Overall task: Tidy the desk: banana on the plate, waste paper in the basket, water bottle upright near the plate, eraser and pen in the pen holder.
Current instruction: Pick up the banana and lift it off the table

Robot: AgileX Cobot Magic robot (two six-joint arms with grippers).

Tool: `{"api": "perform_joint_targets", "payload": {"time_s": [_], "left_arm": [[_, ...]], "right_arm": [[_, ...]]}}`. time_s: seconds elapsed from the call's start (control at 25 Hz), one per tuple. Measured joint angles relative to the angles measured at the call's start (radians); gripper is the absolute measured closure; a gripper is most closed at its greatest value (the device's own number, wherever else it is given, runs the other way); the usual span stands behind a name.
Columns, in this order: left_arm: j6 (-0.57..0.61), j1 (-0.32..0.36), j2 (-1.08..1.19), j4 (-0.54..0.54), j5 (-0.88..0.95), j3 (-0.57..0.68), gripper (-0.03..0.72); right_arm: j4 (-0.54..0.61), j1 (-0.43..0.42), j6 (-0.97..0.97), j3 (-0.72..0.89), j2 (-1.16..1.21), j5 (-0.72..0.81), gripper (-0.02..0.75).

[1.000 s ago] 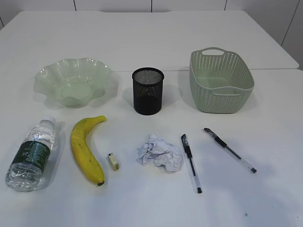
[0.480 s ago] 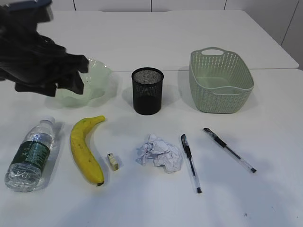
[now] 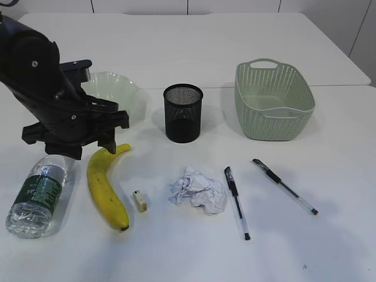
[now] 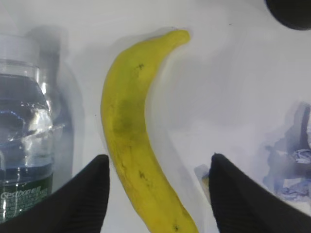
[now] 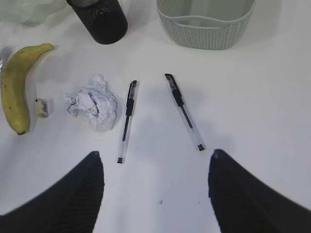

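Nothing tidied yet: banana (image 4: 131, 136) lay lower left, off the plate (image 3: 114, 88). Left gripper (image 4: 158, 194) stood wide above it, seemingly not touching; right gripper (image 5: 155, 187) wide, empty.

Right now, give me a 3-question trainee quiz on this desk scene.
1. True or false: the water bottle stands upright.
2. The left gripper hangs open above which item? A) banana B) basket C) pen holder
3. How many pens lie on the desk?

Key:
1. False, it lies on its side.
2. A
3. Two, both right of the crumpled paper.
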Motion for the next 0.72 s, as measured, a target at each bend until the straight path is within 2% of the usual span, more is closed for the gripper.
{"api": "perform_joint_targets", "payload": {"time_s": [0.24, 0.44, 0.72], "left_arm": [[-0.042, 0.0, 0.05, 0.029, 0.0, -0.001, 0.225], [-0.142, 0.0, 0.089, 0.061, 0.0, -0.002, 0.225], [-0.185, 0.0, 0.128, 0.076, -0.016, -0.002, 0.225]], "right_arm": [[0.0, 0.0, 0.0, 0.0, 0.0, 0.012, 0.237], [0.0, 0.0, 0.0, 0.0, 0.0, 0.042, 0.237], [0.0, 0.0, 0.0, 0.0, 0.0, 0.052, 0.237]]}}
